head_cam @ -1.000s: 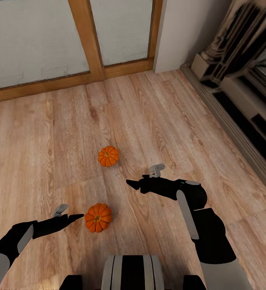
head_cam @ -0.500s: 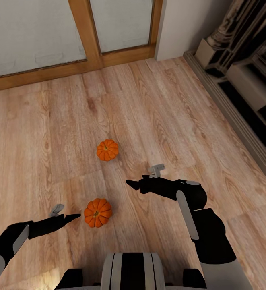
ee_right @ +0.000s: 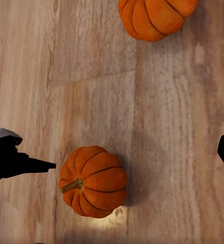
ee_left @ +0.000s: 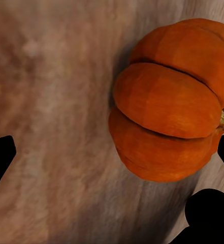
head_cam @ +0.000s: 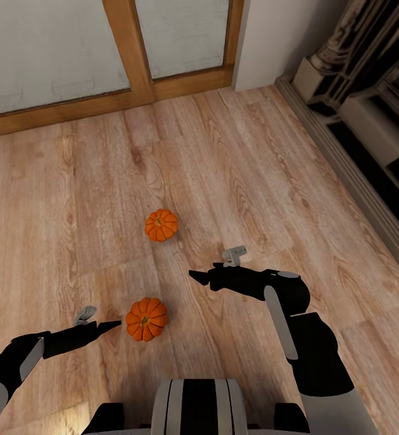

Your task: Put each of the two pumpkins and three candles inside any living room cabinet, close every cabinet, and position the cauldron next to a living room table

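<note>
Fingertips of your left gripper (head_cam: 116, 325) are pointing at the near pumpkin (head_cam: 146, 319), just beside its left flank in the head view, and its wrist camera is showing dark finger edges standing wide apart with that pumpkin (ee_left: 175, 101) between them toward one side, so the jaws are open and gripping nothing. You are holding your right gripper (head_cam: 198, 277) in the air over the wooden floor (head_cam: 72, 199), between the two pumpkins and to their right; its wrist view is catching one dark fingertip at each side of the frame, well apart, so those fingers are open and empty too. That same view is looking down on the near pumpkin (ee_right: 93, 181) with its short brownish stem, your left gripper (ee_right: 45, 165) pointing at it from the side, and the far pumpkin (ee_right: 156, 17) partly cut off at the frame's edge. The far pumpkin (head_cam: 160, 225) is sitting on the floor farther from you, well apart from the near one. Beyond it, a wood-framed glass door (head_cam: 127, 54) is running along the far wall, and a dark fireplace surround (head_cam: 368, 115) is standing along the right side of the room.
</note>
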{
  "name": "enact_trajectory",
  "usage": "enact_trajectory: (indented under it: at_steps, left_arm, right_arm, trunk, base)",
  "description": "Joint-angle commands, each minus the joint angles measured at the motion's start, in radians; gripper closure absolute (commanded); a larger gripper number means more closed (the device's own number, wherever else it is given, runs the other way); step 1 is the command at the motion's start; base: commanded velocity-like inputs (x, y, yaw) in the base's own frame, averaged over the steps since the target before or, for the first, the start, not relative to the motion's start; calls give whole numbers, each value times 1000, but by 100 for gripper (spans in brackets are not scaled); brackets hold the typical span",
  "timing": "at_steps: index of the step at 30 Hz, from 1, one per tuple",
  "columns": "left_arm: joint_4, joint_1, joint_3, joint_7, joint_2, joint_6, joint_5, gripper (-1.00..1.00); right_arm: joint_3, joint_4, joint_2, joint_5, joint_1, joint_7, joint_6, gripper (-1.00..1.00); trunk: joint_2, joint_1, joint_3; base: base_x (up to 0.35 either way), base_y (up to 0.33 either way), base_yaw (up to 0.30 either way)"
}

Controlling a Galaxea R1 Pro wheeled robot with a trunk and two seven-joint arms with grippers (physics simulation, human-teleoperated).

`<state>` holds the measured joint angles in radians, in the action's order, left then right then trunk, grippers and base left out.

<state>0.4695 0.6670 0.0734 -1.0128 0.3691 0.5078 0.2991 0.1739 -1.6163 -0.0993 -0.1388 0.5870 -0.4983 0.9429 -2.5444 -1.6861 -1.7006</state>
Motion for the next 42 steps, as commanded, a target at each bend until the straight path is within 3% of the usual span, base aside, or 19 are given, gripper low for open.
enact_trajectory:
  at_steps: [1, 8, 22, 42]
  left_arm:
    - [0, 0, 2, -2, 0, 8, 4, -100]
    - [0, 0, 8, 0, 0, 10, 6, -100]
    - [-7, -7, 13, -5, 2, -30, 18, -100]
    - [-9, -9, 14, -4, 2, -36, 19, -100]
  right_arm:
    - [-1, -1, 0, -7, 0, 3, 7, -100]
    - [0, -1, 0, -7, 1, 3, 7, -100]
    - [1, -1, -2, -7, 1, 3, 7, -100]
    - [1, -1, -1, -7, 1, 2, 5, -100]
  trunk:
    - [0, 0, 0]
    - [-2, -3, -28]
    - [-2, -3, -28]
    - [-2, -3, -28]
  base:
    - [0, 0, 0]
    - [0, 0, 0]
    - [0, 0, -112]
    - [0, 0, -94]
